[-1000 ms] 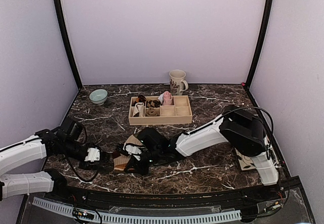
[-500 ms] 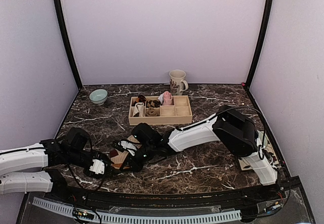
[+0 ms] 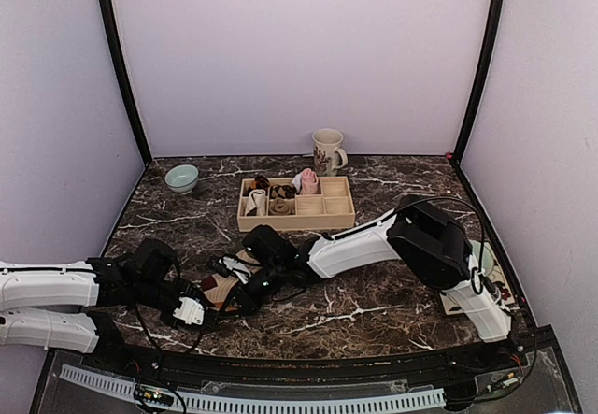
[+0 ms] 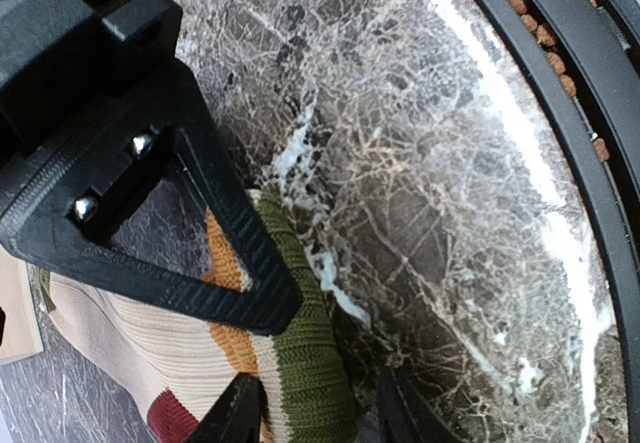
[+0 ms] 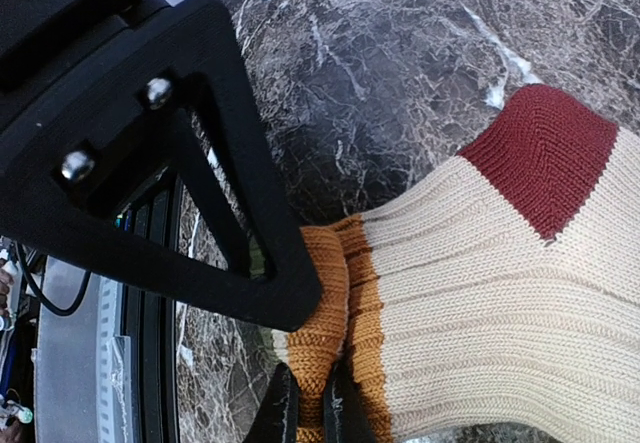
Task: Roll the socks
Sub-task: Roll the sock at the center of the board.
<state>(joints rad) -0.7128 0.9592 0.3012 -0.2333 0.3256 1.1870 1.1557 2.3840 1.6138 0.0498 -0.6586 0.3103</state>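
Ribbing of sock (image 5: 480, 293) spread beyond right gripper (image 5: 310, 415), clamped tight on mustard band (image 5: 365, 303). Seen only from left wrist: olive cuff (image 4: 310, 353) between part-open tips of left gripper (image 4: 318, 418), unclamped. Overhead, both grippers meeting, grip hidden.

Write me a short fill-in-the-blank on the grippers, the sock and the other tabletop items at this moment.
1. The right gripper is shut on the cream sock's ______ band.
2. At the left gripper, the sock ends in a ______ cuff.
3. In the top view, the pale bowl sits to the ______ of the wooden tray.
4. Behind the tray, near the back wall, stands a ______.
Missing words: orange; green; left; mug.
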